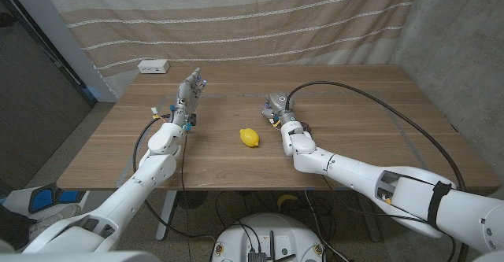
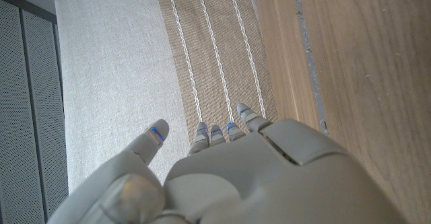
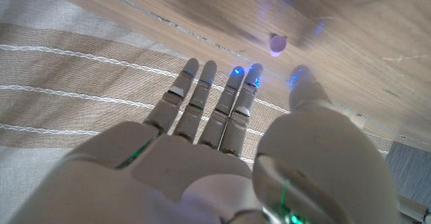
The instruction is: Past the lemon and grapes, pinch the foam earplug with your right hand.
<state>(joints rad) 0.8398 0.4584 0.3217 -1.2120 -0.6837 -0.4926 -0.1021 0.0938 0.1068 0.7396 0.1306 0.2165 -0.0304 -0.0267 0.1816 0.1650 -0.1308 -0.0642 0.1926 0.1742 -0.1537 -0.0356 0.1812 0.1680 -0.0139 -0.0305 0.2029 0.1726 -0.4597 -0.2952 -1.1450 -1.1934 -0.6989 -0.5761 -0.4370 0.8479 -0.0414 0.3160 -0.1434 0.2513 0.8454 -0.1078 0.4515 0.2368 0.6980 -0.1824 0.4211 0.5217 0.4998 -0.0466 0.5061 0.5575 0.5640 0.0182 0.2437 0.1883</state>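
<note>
The small pale lilac foam earplug (image 3: 277,44) shows in the right wrist view as a short rounded plug, a little blurred, lying alone on the brown wooden bench (image 1: 354,128) just beyond the tips of the right hand (image 3: 222,150); nothing touches it. That hand's grey fingers (image 3: 202,89) are stretched out and slightly apart, the thumb off to one side, holding nothing, with bare wood between the fingertips and the earplug. In the head view the right hand (image 1: 277,108) sits around the middle of the bench, and the earplug itself is too small to make out there. The yellow oval lemon (image 1: 250,137) lies nearer the robot than the hand and toward the robot's left, apart from it, with bare wood all around. The left hand (image 1: 189,93) is raised above the left part of the bench, its fingers (image 2: 232,126) straight and close together, the thumb set apart, gripping nothing. Past it, at the far left corner, stands a small white box (image 1: 153,66). A beige striped cloth curtain (image 1: 236,26) hangs behind the far edge, and a wide stretch of bare wood runs to the right edge.
</note>
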